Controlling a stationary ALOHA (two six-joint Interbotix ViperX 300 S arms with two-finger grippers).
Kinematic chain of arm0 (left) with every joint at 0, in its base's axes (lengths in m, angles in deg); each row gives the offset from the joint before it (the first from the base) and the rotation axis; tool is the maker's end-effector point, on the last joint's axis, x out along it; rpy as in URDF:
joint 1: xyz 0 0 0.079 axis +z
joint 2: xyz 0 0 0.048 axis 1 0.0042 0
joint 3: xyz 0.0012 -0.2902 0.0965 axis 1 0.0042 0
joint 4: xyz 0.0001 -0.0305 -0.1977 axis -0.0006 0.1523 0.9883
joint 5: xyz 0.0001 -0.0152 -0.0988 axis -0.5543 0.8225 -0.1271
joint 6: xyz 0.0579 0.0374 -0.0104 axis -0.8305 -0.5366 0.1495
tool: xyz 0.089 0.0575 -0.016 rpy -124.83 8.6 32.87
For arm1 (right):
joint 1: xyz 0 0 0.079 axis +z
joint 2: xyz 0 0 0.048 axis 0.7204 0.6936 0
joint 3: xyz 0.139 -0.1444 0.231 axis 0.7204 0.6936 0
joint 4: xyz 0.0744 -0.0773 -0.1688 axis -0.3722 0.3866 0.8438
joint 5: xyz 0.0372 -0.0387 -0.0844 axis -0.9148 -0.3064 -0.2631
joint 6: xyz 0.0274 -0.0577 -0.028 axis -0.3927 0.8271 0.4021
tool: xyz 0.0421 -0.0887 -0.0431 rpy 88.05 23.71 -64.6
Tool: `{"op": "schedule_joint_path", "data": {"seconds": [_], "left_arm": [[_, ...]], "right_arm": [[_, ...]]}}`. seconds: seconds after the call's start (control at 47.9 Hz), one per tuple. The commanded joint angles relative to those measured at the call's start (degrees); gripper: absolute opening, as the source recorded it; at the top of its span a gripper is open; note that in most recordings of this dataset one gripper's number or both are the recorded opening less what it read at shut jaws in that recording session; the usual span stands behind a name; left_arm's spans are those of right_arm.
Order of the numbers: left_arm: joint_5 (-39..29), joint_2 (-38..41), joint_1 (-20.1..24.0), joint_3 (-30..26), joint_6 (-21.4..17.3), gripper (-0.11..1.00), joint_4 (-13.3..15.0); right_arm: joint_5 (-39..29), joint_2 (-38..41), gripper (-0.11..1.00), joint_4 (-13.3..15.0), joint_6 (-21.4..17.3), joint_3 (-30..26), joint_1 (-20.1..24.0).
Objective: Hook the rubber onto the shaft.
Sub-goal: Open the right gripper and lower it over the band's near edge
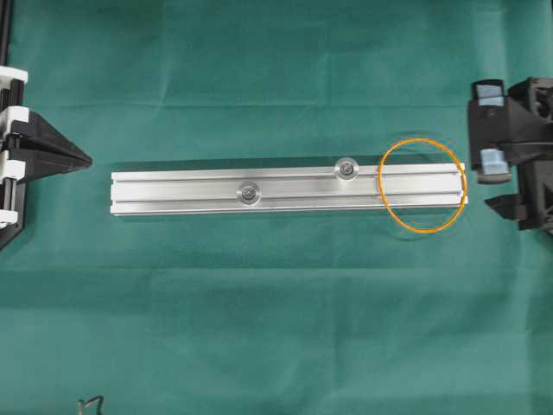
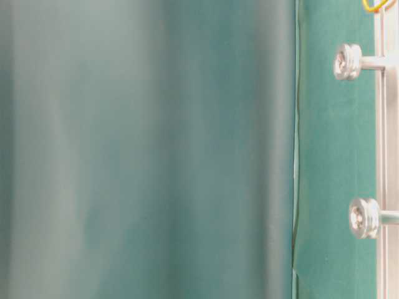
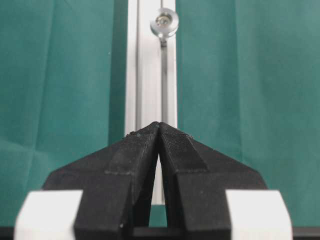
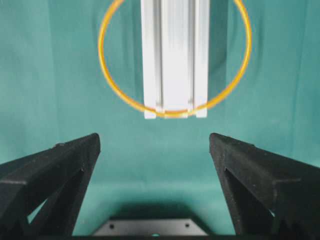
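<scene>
The right gripper (image 4: 155, 145) is holding its ridged black fingers (image 4: 65, 165) wide apart, short of the grooved aluminium rail (image 4: 175, 55). The thin orange rubber band (image 1: 422, 186) is lying draped round that rail's near end. Farther along, two round-headed shafts (image 1: 346, 168) are standing up, and the left gripper (image 3: 159, 127) is resting pinched together.

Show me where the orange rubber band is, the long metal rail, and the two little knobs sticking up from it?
Rubber band (image 1: 390, 162): overhead view, upper-left arc of the loop.
Aluminium rail (image 1: 181, 188): overhead view, bare top face near its left end.
Left knob (image 1: 249, 193): overhead view, its round head.
Right knob (image 1: 346, 168): overhead view, its round head.
</scene>
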Motion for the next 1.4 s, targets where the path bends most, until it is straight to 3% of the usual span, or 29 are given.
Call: {"op": "schedule_joint_path", "data": {"seconds": [0.0,0.313,1.378], "left_arm": [[0.6,0.4,-0.1,-1.8,-0.1,0.02,-0.2],[0.6,0.4,-0.1,-1.8,0.0,0.02,-0.2],[0.6,0.4,-0.2,-1.8,0.0,0.02,-0.2]], "right_arm": [[1.5,1.6,1.0,0.0,0.0,-2.5,0.0],[3.6,6.7,1.0,0.0,0.4,-5.4,0.0],[4.0,6.8,1.0,-0.1,0.4,-5.1,0.1]]}}
